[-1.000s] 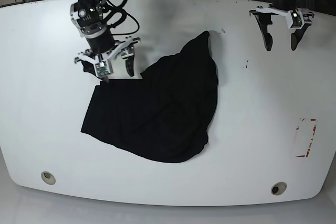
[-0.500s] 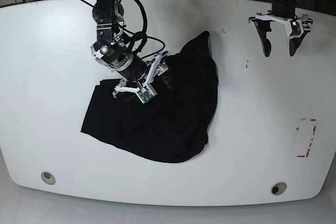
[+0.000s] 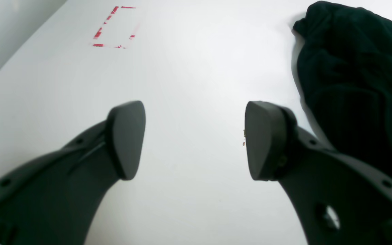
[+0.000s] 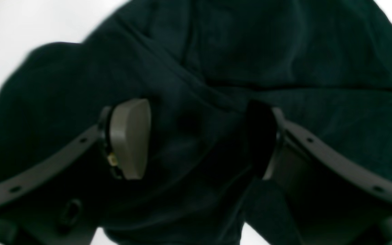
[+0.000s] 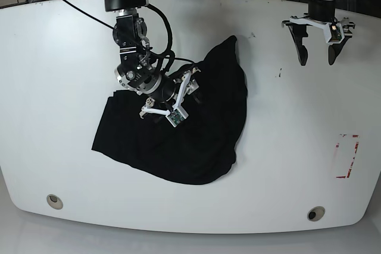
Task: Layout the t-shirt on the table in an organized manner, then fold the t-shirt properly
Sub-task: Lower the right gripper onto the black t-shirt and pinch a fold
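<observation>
Centrally, the t-shirt (image 5: pixel 178 129) lies crumpled on the table (image 5: pixel 53 117). Over its upper part hangs the right gripper (image 5: pixel 174 96), jaws spread wide around nothing. Well apart, the left gripper (image 5: pixel 317 57) hovers above bare tabletop, equally wide.

the table (image 5: pixel 53 105) is a broad white top with curved edges, filling nearly the whole base view. the t-shirt (image 5: pixel 196 141) lies on it just left of centre, a crumpled black heap, widest toward 7 o'clock and narrowing to a point toward 12 o'clock. two round grommet holes (image 5: pixel 54 201) sit near the front edge at 7 and 5 o'clock. red tape marks (image 5: pixel 347 156) outline a small rectangle at about 4 o'clock, well apart from the cloth.
</observation>
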### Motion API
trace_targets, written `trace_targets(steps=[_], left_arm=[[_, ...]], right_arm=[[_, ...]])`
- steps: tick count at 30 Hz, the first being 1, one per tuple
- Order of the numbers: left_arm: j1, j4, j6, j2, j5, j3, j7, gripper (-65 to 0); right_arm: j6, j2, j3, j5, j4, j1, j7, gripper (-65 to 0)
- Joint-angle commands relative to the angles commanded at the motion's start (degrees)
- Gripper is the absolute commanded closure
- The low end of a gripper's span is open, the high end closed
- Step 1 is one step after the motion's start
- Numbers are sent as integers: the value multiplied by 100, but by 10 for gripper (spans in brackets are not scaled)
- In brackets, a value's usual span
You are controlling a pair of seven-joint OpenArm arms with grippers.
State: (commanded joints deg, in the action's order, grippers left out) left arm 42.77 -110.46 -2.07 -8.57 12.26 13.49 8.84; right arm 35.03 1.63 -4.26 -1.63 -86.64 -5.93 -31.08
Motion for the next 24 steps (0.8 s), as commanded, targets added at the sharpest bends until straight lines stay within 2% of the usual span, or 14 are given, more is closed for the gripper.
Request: trace_targets(steps=[4, 6, 8, 10, 12, 13, 15, 21, 24], left_arm=[[0, 0, 0, 0, 0, 0, 0, -429], [-9, 0, 0, 0, 0, 0, 0, -429], [-18, 0, 0, 0, 0, 0, 0, -429], [-26, 0, 0, 0, 0, 0, 0, -429], [-35, 0, 0, 0, 0, 0, 0, -429], [-35, 0, 0, 0, 0, -9, 0, -429], [-35, 0, 0, 0, 0, -9, 0, -429], [-167, 0, 0, 0, 0, 0, -26, -429], [-255, 0, 0, -9, 0, 0, -299, -429]], right_arm=[[0, 0, 0, 0, 88, -9, 158, -411], [0, 0, 0, 0, 123, -9, 176, -369], [0, 0, -18, 0, 149, -9, 176, -295], [35, 0, -26, 0, 211, -9, 176, -143], [35, 9, -26, 0, 211, 0, 176, -55], [35, 9, -26, 0, 211, 0, 167, -32], [35, 9, -26, 0, 193, 18, 158, -11], [35, 9, -26, 0, -220, 246, 158, -5], [35, 9, -26, 0, -651, 316, 149, 0]])
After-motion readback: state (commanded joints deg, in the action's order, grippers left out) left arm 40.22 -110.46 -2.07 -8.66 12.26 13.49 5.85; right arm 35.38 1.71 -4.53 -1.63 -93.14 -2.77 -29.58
